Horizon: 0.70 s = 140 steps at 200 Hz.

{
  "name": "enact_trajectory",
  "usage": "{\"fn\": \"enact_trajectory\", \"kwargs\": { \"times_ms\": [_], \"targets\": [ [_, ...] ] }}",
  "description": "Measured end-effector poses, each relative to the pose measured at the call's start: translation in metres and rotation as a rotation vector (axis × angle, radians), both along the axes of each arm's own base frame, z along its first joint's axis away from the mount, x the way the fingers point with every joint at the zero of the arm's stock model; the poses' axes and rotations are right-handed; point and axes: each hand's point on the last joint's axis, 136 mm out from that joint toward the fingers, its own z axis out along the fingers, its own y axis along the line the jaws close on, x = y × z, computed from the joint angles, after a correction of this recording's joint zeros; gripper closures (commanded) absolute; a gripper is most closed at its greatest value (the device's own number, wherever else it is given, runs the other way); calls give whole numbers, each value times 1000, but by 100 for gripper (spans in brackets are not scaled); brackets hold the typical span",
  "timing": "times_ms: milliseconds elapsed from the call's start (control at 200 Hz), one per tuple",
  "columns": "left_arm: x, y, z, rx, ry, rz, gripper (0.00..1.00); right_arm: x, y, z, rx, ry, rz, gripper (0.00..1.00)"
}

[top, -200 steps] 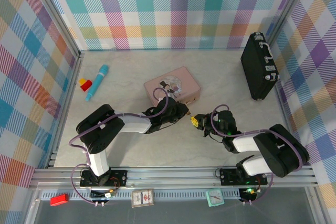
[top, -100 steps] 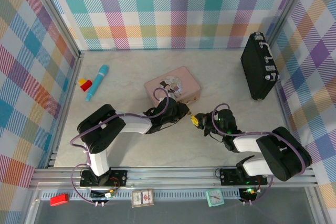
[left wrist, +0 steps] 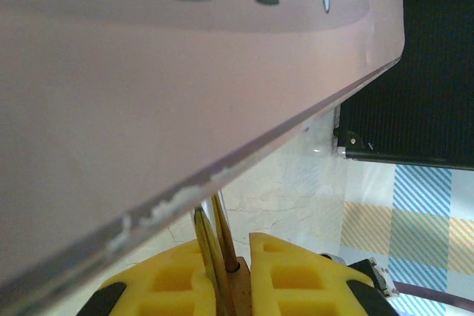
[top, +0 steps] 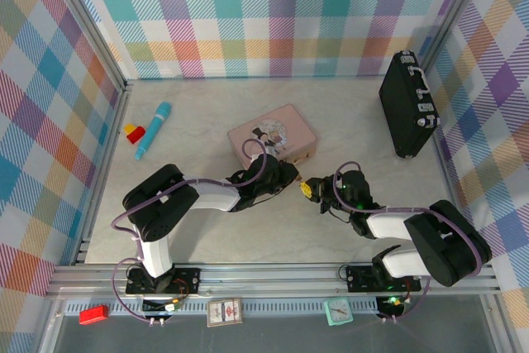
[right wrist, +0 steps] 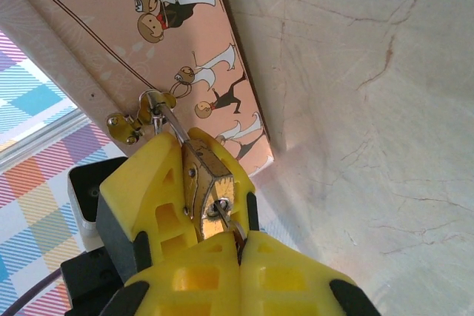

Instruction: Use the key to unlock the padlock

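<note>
The small brass padlock hangs by its thin shackle from the clasp on the pink tin's near side. My left gripper is shut on the padlock body, one yellow finger on each side. Its fingers also appear in the right wrist view. My right gripper is shut on the key, whose thin blade sits in the keyhole on the padlock's underside. From above, both grippers meet at the padlock, just in front of the tin.
A black case stands on edge at the back right. A blue marker and a red-and-yellow block lie at the far left. The pink tin's wall sits very close above the left wrist camera.
The right arm has shifted slightly, its elbow settling a little lower in the top view. Both grips and the padlock stay where they were.
</note>
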Motion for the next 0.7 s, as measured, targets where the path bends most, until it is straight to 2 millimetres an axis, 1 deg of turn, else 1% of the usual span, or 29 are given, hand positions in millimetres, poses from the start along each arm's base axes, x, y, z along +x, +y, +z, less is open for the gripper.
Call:
{"fn": "enact_trajectory", "kwargs": {
  "times_ms": [175,300,470,600,615,620,640,660,700],
  "targets": [
    [-1,-1,-1,6,-2,2,100,5,4,-4,4,1,6,100],
    [1,2,-3,19,-2,19,100,8,6,-7,15,-2,18,100],
    [1,3,-4,25,-5,33,100,12,3,-6,20,-5,21,100],
    [0,3,-4,26,0,34,100,14,1,-6,6,-21,39,69],
    [-1,3,-5,28,2,34,100,15,1,-5,2,-30,40,67],
    [-1,3,-5,28,3,35,100,16,1,-5,3,-26,39,65],
    [-3,2,-6,31,5,30,100,17,0,-5,-4,-32,42,63],
    [-4,1,-7,33,8,31,100,18,-1,-5,-10,-34,43,58],
    [-8,1,-10,48,17,26,100,19,-3,-5,-33,-47,58,53]
  ]
}}
